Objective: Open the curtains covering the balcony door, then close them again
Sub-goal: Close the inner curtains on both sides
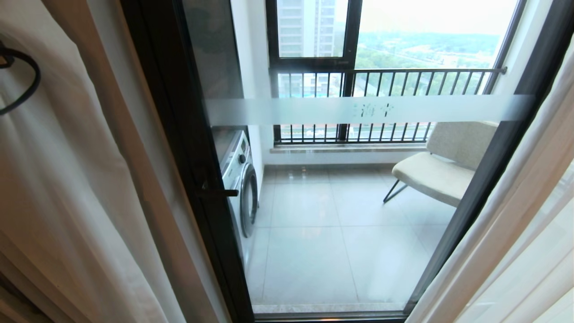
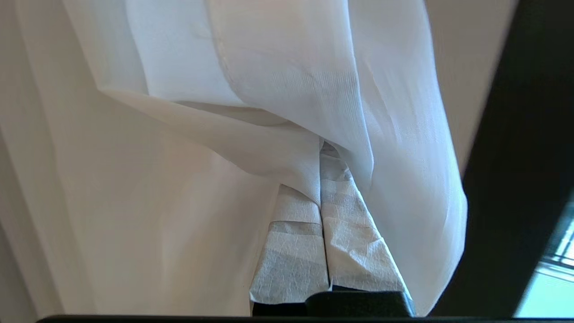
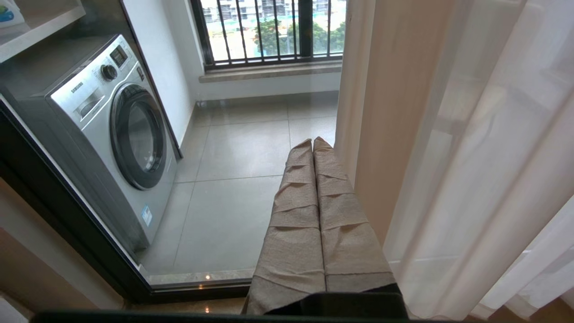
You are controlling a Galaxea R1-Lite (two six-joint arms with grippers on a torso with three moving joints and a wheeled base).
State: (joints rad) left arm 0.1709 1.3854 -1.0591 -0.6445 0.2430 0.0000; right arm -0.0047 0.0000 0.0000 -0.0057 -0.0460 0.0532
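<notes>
So curtains (image 1: 67,179) hang apart, balcony door (image 1: 341,179) uncovered; left pincer (image 2: 321,179) closed, poking into sheer fabric, right pincer (image 3: 313,148) closed, empty.

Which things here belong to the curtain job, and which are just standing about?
Job:
curtains, drawn aside
balcony door, uncovered
left gripper, shut on the sheer curtain fabric
right gripper, shut, holding nothing, beside the right-hand curtain

Standing about:
washing machine
chair
railing

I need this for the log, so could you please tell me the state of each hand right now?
Left hand: shut, its tips tucked under a fold of the sheer curtain; a grip cannot be told.
Right hand: shut, holding nothing.
</notes>
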